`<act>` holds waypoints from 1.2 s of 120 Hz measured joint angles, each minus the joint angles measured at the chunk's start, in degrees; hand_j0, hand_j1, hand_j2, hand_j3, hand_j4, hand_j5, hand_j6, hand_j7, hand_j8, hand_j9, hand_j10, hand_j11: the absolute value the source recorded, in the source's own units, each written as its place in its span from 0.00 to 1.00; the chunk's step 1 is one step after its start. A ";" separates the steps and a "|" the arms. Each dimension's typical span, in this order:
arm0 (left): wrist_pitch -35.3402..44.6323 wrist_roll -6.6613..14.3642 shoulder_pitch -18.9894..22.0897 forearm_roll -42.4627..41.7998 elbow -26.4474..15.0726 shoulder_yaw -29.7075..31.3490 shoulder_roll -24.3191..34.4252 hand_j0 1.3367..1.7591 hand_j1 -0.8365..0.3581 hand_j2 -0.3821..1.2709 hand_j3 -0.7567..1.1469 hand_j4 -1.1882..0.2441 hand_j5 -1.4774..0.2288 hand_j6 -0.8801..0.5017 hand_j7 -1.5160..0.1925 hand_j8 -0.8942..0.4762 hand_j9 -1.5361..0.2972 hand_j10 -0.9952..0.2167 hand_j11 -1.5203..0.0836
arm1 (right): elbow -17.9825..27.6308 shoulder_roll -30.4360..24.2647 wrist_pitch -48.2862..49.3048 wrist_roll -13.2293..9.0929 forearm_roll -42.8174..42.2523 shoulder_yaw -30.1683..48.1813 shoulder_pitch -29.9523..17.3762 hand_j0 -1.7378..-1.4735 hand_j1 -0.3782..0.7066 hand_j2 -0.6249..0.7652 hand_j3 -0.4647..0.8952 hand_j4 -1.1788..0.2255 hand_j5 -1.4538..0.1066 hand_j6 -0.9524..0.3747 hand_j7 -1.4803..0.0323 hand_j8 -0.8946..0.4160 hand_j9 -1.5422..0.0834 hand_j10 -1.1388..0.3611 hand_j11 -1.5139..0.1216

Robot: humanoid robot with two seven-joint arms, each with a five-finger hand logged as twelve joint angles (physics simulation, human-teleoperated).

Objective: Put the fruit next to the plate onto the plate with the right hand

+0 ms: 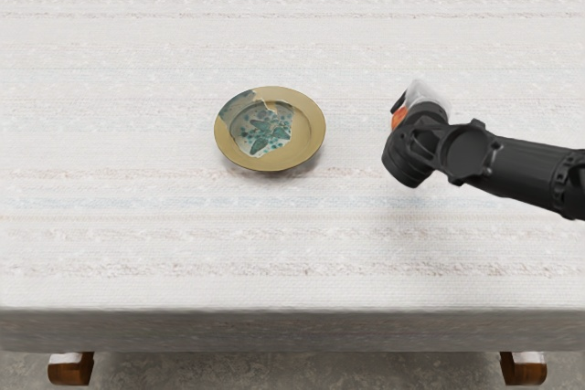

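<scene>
Fruit (398, 119) is what I am after, and from the head view, the only one I have, it shows as no more than a small orange sliver at the left edge of my right hand (413, 116). It is well apart from the plate (315, 130), out to the plate's right on the pale table (137, 226). My right arm comes in from the right edge and the dark wrist covers most of the hand, so I cannot tell whether the hand is closed on the fruit or merely over it, nor whether the fruit is on the table or off it. I judge this to be the grasping step, with the carry not yet done: the plate holds nothing. Next, I think, I need a sure hold, a lift clear of the surface, then a move leftward to set the fruit on the plate's blue-green middle. The fruit looks small, rounded and bright orange; if so it may roll, so a gentle release would suit. My left arm does not show.
</scene>
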 joint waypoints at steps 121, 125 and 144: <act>0.00 0.00 0.00 0.01 0.00 0.00 0.00 0.76 0.76 0.26 0.40 0.67 0.69 0.47 0.71 0.48 0.67 0.63 0.76 | 23.22 -1.84 -0.97 0.14 4.48 13.67 12.63 0.32 0.59 0.60 0.34 0.33 0.21 0.45 0.30 0.48 0.29 0.37 0.26; 0.01 0.00 0.00 0.00 0.00 0.00 0.00 0.76 0.76 0.26 0.40 0.67 0.69 0.47 0.71 0.48 0.67 0.63 0.76 | 23.24 -0.97 -1.11 0.15 4.58 13.73 12.76 0.32 0.59 0.60 0.34 0.33 0.20 0.45 0.30 0.48 0.28 0.37 0.25; 0.00 0.00 0.00 0.00 0.00 -0.04 0.00 0.76 0.76 0.26 0.40 0.67 0.69 0.47 0.71 0.48 0.67 0.63 0.76 | 20.34 2.28 -1.19 0.19 4.66 13.79 12.47 0.31 0.59 0.59 0.34 0.33 0.20 0.45 0.30 0.47 0.26 0.38 0.23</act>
